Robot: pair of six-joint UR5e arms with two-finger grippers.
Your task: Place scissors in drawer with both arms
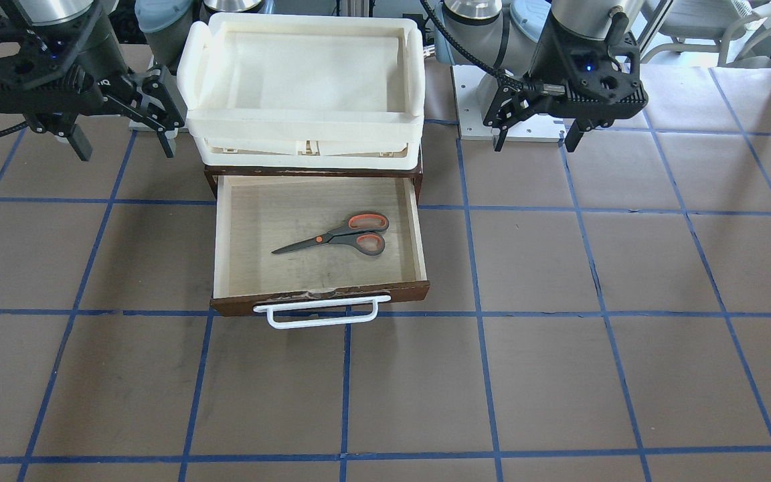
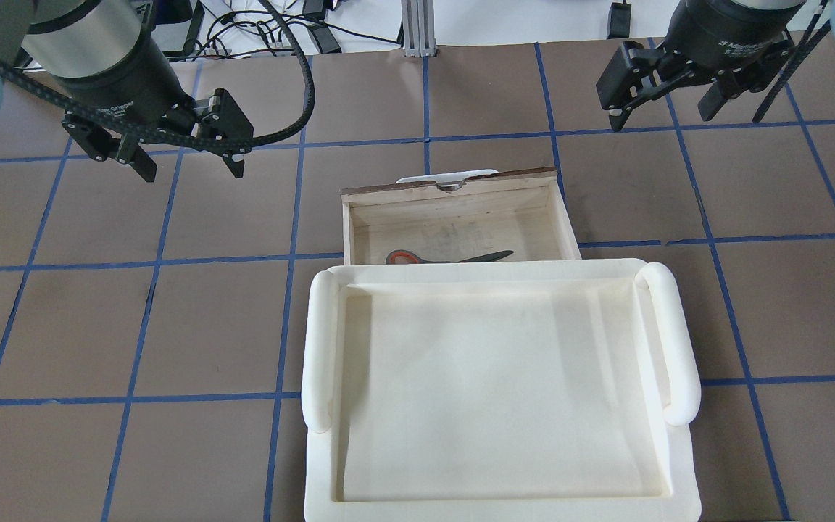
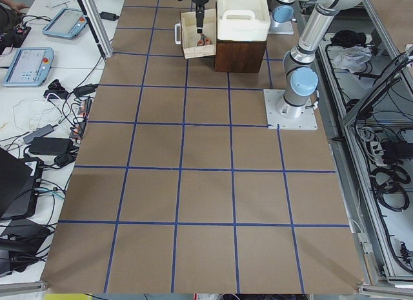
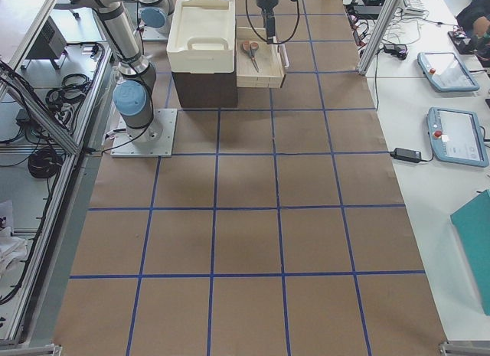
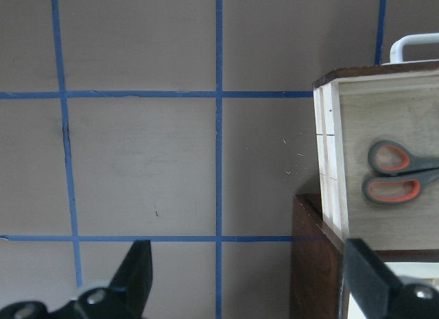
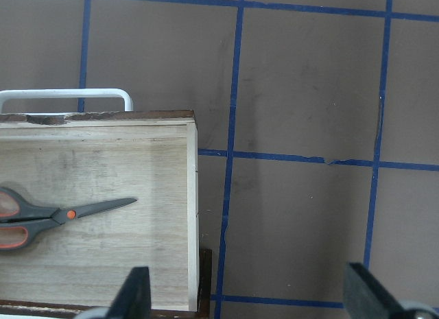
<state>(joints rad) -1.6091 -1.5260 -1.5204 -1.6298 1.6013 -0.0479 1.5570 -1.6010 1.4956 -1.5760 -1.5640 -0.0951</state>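
The scissors (image 1: 342,235) lie flat inside the open drawer (image 1: 322,298), handles toward the robot's left and blades toward its right. They also show in the overhead view (image 2: 446,257), the left wrist view (image 5: 398,175) and the right wrist view (image 6: 55,216). The drawer's white bar handle (image 1: 322,313) faces away from the robot. My left gripper (image 2: 193,172) hangs open and empty above the table beside the drawer's left side. My right gripper (image 2: 660,117) hangs open and empty off the drawer's right side. Neither touches anything.
A cream-white plastic tray (image 1: 305,127) sits on top of the dark-brown cabinet (image 5: 315,264) that the drawer slides out of, hiding part of the drawer from overhead. The brown table has a blue tape grid (image 1: 479,314). The arm bases stand behind the tray.
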